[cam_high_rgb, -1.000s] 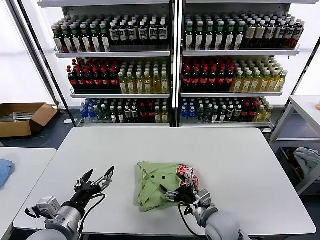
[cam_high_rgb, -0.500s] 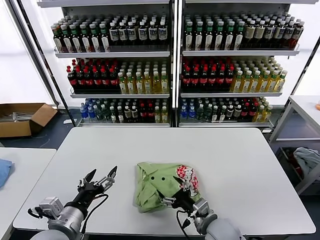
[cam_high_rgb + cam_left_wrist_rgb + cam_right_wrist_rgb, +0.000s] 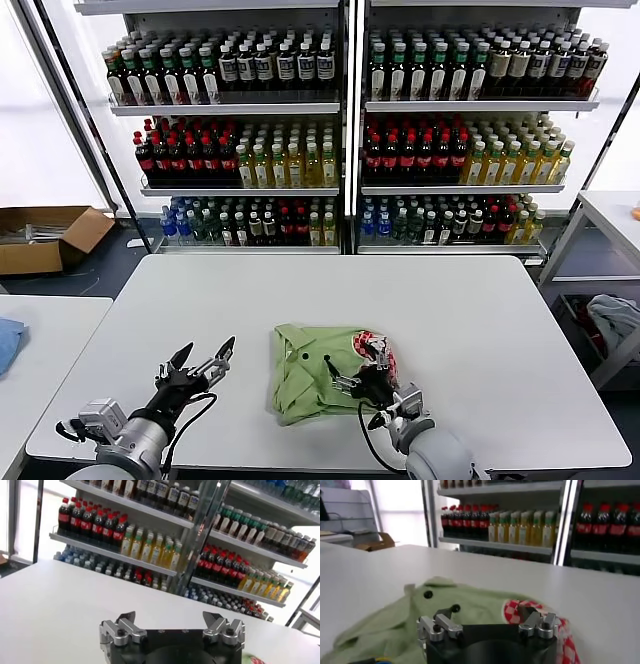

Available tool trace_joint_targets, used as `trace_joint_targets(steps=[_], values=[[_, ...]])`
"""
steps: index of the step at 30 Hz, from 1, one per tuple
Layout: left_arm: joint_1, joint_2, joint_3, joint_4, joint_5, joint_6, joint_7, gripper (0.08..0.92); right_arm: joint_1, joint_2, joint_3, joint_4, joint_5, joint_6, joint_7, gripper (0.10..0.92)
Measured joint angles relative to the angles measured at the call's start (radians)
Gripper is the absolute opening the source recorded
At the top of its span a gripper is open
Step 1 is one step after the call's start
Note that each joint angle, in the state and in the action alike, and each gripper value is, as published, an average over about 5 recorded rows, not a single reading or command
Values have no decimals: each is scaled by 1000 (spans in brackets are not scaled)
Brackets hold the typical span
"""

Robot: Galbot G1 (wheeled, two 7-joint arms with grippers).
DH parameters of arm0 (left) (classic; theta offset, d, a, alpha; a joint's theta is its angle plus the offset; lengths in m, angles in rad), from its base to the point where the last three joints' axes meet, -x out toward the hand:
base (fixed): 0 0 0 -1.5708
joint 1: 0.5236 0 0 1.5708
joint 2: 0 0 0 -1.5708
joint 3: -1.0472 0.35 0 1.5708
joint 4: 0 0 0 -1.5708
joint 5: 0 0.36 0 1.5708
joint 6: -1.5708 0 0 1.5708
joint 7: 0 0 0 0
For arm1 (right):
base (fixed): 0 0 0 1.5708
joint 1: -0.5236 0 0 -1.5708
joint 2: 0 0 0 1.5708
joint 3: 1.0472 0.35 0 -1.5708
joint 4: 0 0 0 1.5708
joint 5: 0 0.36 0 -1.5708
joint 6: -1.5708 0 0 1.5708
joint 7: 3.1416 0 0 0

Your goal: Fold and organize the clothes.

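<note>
The clothes are one light green shirt with dark buttons, lying crumpled and roughly folded on the white table near its front edge. Its red-and-white graphic shows on the right side. My right gripper hovers open just above the shirt's near right part, holding nothing. In the right wrist view the open gripper sits over the green shirt, one fingertip by the checked graphic. My left gripper is open over bare table left of the shirt. The left wrist view shows the open left gripper.
Shelves of bottles stand behind the table. A cardboard box lies on the floor at far left. A blue cloth rests on the left side table. A grey-white bundle sits under the right side table.
My right gripper dipped back toward the front edge, then came forward again over the shirt's near right part. The left gripper crept slightly back and right. Both stayed open.
</note>
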Motion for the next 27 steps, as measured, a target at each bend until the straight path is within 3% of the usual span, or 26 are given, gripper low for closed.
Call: trace_joint_targets(steps=[8,27], values=[[2,-3,3,5,3,-3,2,823,-5,-1,17,-16,62,1,20,823],[-15,3,-38,23,42,-45,61,823,-158,-16,358,236,166,41,-22,823]])
